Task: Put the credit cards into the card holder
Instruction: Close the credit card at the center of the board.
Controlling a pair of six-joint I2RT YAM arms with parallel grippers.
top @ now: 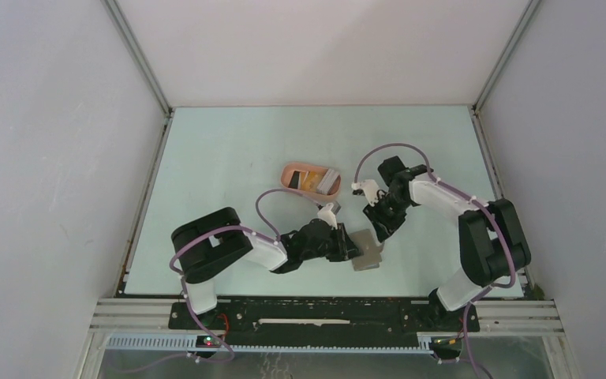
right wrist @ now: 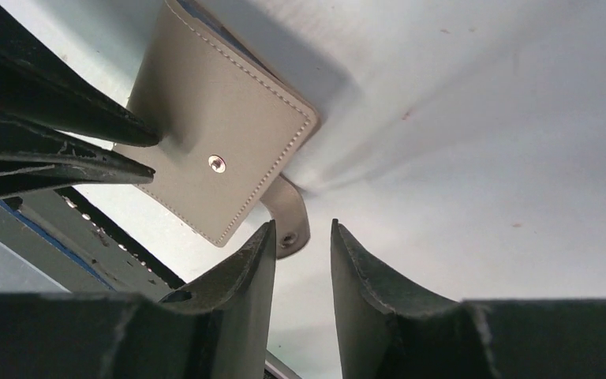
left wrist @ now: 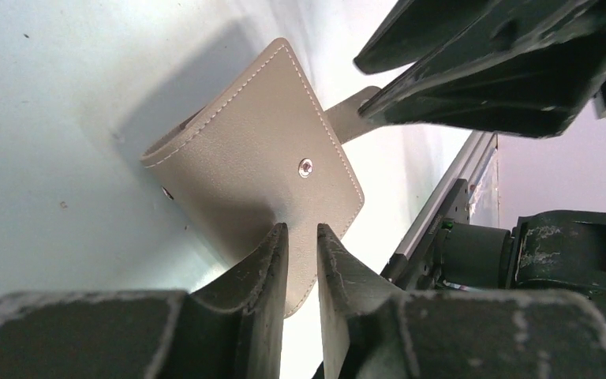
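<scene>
The left pincer [left wrist: 301, 234] is closed on the lower edge of a grey leather snap wallet [left wrist: 252, 166], holding it tilted with one corner raised off the worktop [top: 229, 158]. The right pincer [right wrist: 303, 229] stands narrow but parted, with light showing between its fingers. The wallet's snap strap [right wrist: 290, 215] lies just at its fingertips, and I cannot tell whether it is touched.

The likeliest fault from here, as I judge it, is at that strap. It is thin and floppy and sits beside one finger rather than squarely between the two, so closing may pinch only its edge or miss it. A pull on a half-caught strap could drag the wallet out of the left pincer's shallow bite on the rim. If the wallet opens while tilted, any cards inside might slide out onto the worktop. The two pincers also work very near each other and could knock together.

A salmon-pink oval tray sits apart from the wallet, further from the arm bases. A yellow-orange card [top: 312, 182] and a whitish-grey card [top: 331, 184] lie in it; any others there I cannot make out. A thin blue sliver shows at the wallet's far edge in the right wrist view, perhaps a card
</scene>
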